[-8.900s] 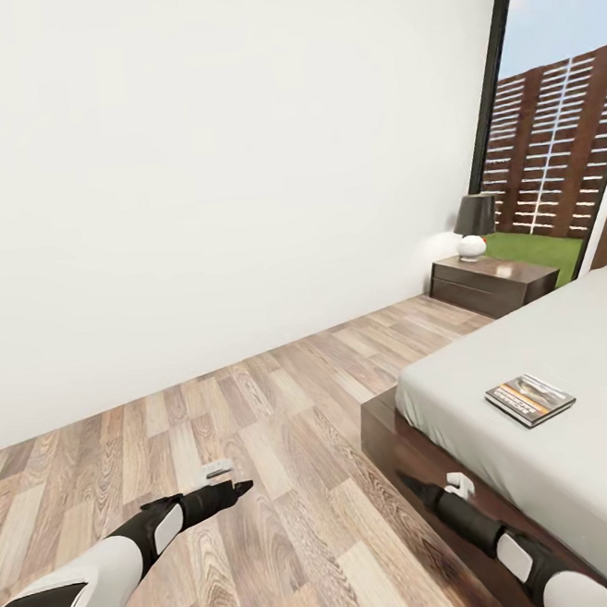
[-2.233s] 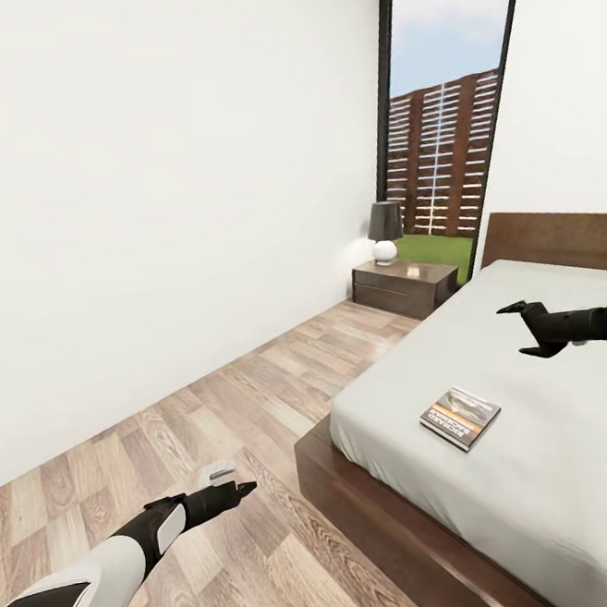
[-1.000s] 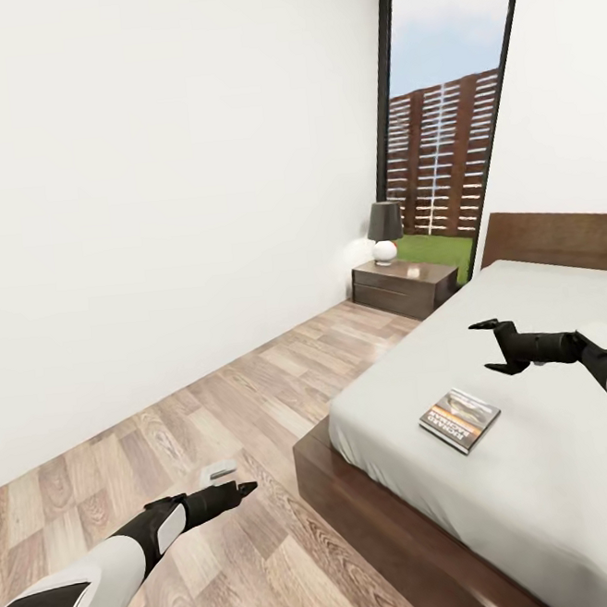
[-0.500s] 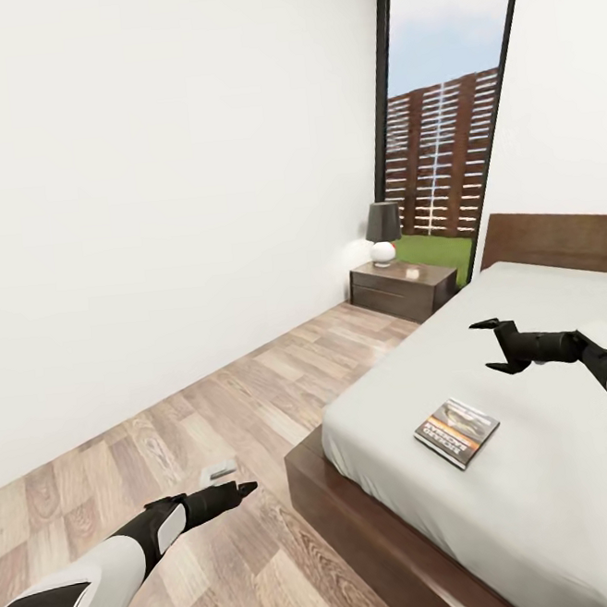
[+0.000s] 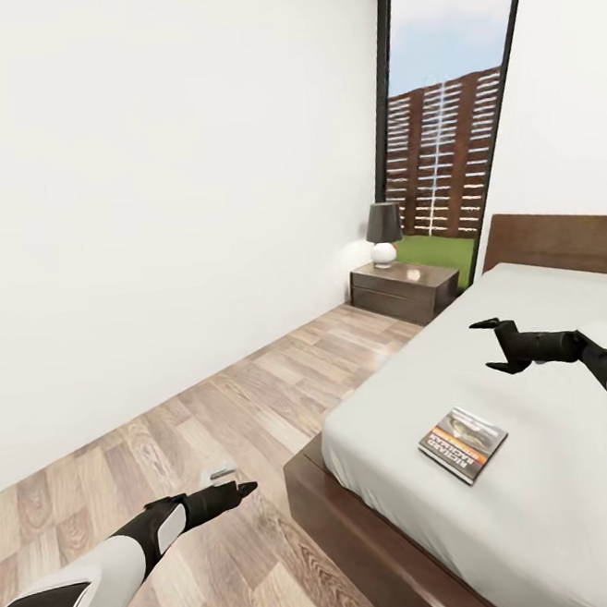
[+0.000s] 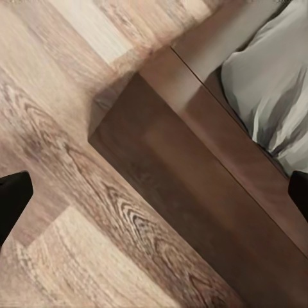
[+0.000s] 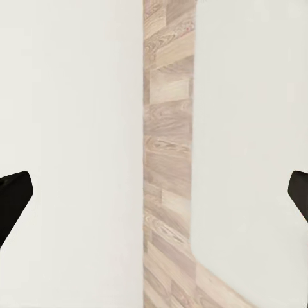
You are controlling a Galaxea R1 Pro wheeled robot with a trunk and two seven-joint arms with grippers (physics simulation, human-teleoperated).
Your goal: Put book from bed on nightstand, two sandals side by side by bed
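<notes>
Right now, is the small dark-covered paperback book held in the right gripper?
No, the book lies flat on the grey mattress, apart from the open right gripper.

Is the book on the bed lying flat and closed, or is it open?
Closed and flat. The book lies cover up on the bed, showing one cover and no spread pages. The right end effector is above the bed, apart from it.

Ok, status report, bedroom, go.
Right gripper open, above the bed, beyond the book. Left gripper low over floor, state unclear. Book flat on mattress, nothing on it.

bed cropped right, book lettering illegible
</notes>
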